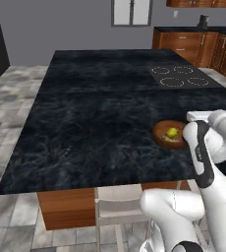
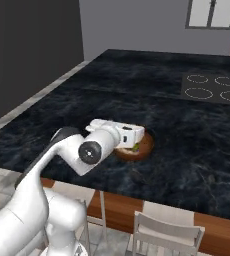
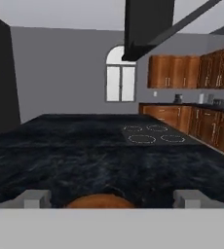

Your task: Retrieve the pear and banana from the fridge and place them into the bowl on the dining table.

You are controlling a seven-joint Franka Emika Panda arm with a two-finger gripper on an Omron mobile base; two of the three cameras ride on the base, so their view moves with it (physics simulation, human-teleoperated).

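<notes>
We're at the bowl (image 1: pixel 168 134) on the dining table (image 1: pixel 100 123), near its front edge. The pear (image 1: pixel 172 132) sits inside the bowl, small yellow-green blob. We can't make out a banana in the bowl; in the right base view the hand covers most of it, so no call on that. The fridge isn't something we can place here.

The claw (image 3: pixel 112 198) hangs just over the bowl's near side with the fingers (image 3: pixel 35 198) spread wide apart and nothing between them; in the hand view the brown rim pokes up in the gap, bare. We read this as a drop just finished or the hand about to pull away, but that's a guess.

To do this bit well: we'd lift the hand straight up before swinging, so the fingers don't clip the rim and shove the bowl toward the table edge. Keep the wrist level. If a fruit remains to fetch, back the base off from the chairs (image 2: pixel 167 231) cleanly.

Materials: the table top is black stone with thin pale veins, flat and slick-looking, wooden base below. The bowl is reddish-brown wood, round and shallow, so a round fruit could roll out if bumped. The pear is smooth. Cooktop rings (image 1: pixel 180 76) are thin white circles flush in the far right of the top.
</notes>
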